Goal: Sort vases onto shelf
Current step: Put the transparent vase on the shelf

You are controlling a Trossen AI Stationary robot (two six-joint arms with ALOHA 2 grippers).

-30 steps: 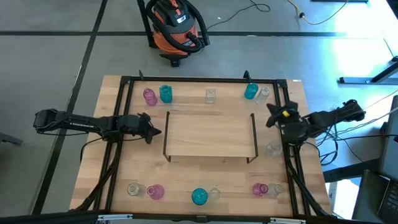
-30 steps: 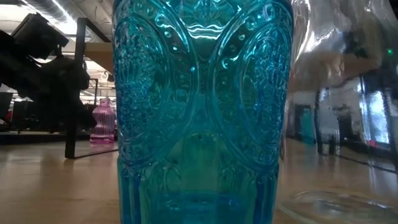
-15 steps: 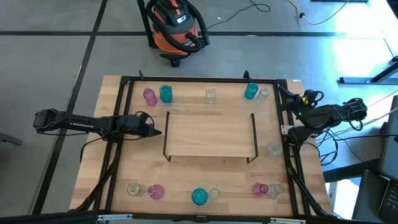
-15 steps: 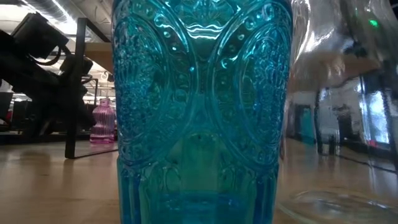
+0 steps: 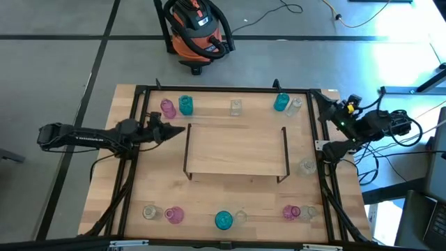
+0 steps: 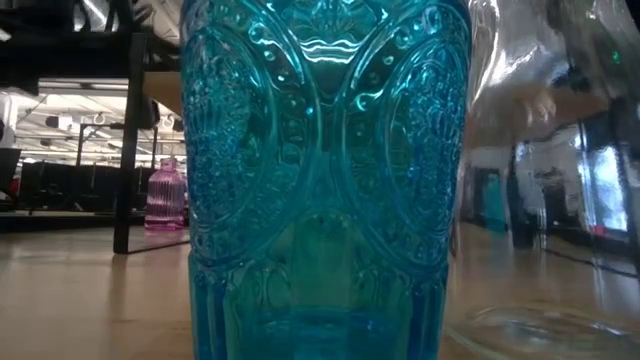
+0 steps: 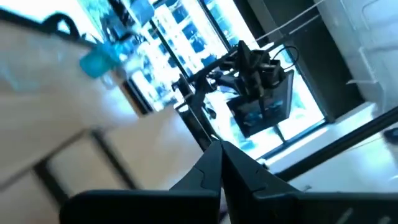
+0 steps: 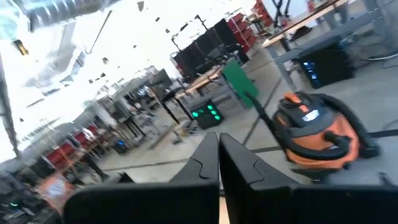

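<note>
The shelf (image 5: 235, 150), a low light-wood platform with dark end brackets, stands mid-table with nothing on it. Several vases stand on their bases around it: pink (image 5: 168, 108), teal (image 5: 185, 104), clear (image 5: 235, 107), teal (image 5: 281, 102) and clear (image 5: 295, 104) along the far side. One clear vase (image 5: 306, 166) stands at the right. Several more, among them a teal one (image 5: 223, 220), line the near edge. My left gripper (image 5: 182, 129) is shut and empty, raised by the shelf's left end. My right gripper (image 5: 325, 109) is shut and empty, raised over the table's far right corner.
A black frame (image 5: 209, 89) runs around the tabletop. An orange and black vacuum (image 5: 198, 31) stands on the floor beyond the far edge. In the low view the near teal vase (image 6: 320, 180) fills most of the picture, with a clear vase (image 6: 540, 100) beside it.
My left gripper has risen and tipped up from a downward slant to about level, its tips shifting toward the far edge. My right gripper has risen, rolled, and swung toward the table's far right corner. Both have stayed shut and empty. No vase has moved.
</note>
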